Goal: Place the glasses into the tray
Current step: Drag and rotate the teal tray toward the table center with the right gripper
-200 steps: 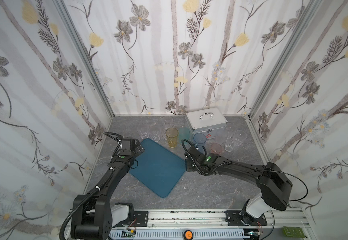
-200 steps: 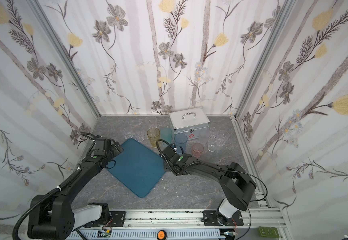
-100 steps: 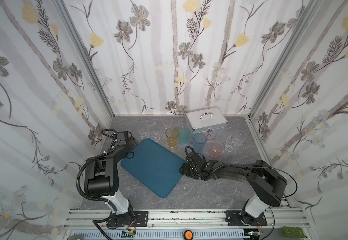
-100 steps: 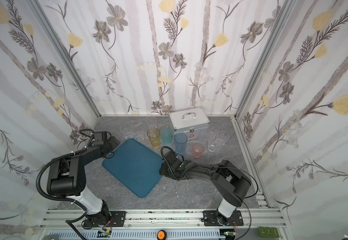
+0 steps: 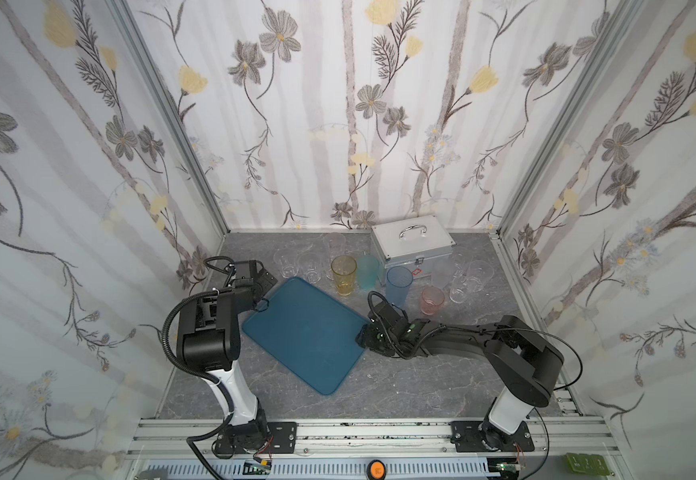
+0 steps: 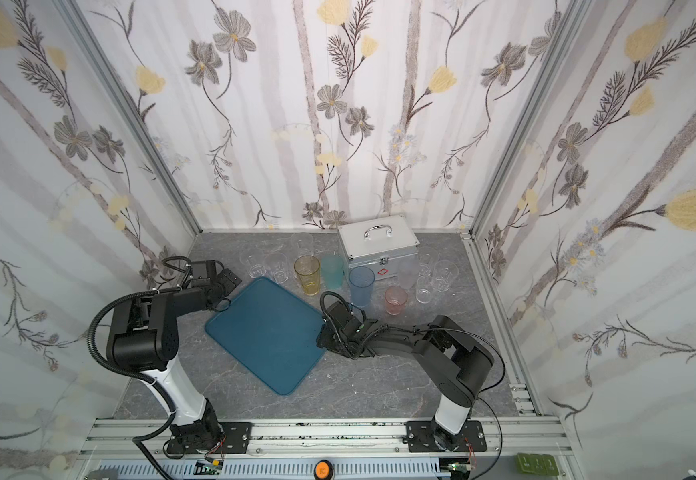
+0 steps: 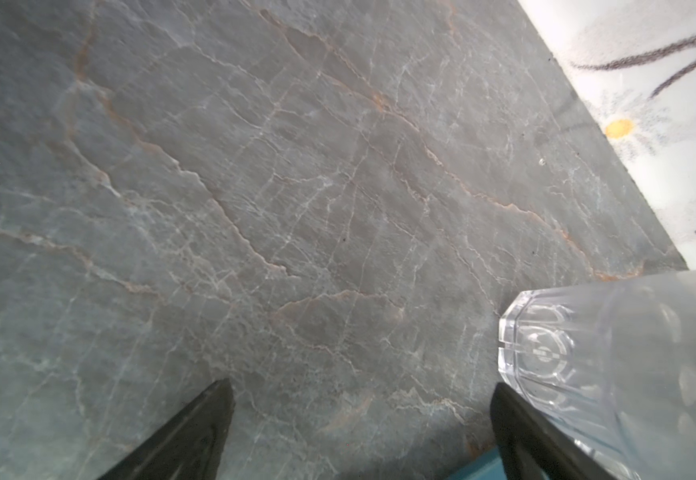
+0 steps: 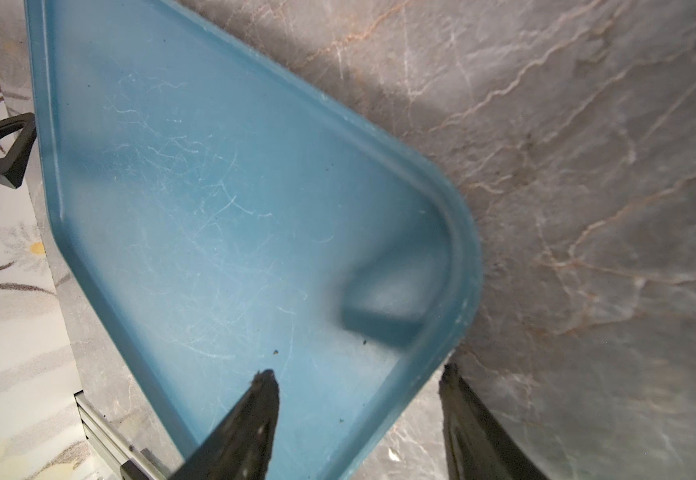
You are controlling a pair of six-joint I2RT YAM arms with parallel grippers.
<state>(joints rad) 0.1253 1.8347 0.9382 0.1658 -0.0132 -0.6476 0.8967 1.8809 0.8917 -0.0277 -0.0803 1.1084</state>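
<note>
The teal-blue tray (image 5: 304,332) lies flat and bare on the grey floor, turned at an angle. Behind it stand the glasses: yellow (image 5: 343,274), teal (image 5: 367,271), blue (image 5: 399,284), a short pink one (image 5: 432,300) and clear ones (image 5: 308,266) (image 5: 477,276). My right gripper (image 5: 361,338) is low at the tray's right edge. In the right wrist view it (image 8: 358,371) is open, one finger over the tray (image 8: 213,208), the other outside the rim. My left gripper (image 5: 267,293) is wide open at the tray's far left corner. A clear glass (image 7: 612,353) is beside it (image 7: 360,384).
A silver metal case (image 5: 410,245) with a handle stands at the back, with glasses in front of it and on both sides. Flowered walls close in the left, back and right. A metal rail (image 5: 338,432) runs along the front.
The left arm has folded back, drawing its gripper to the tray's far left corner. The right gripper slid down and left to the tray's right edge. The blue glass now shows fully.
</note>
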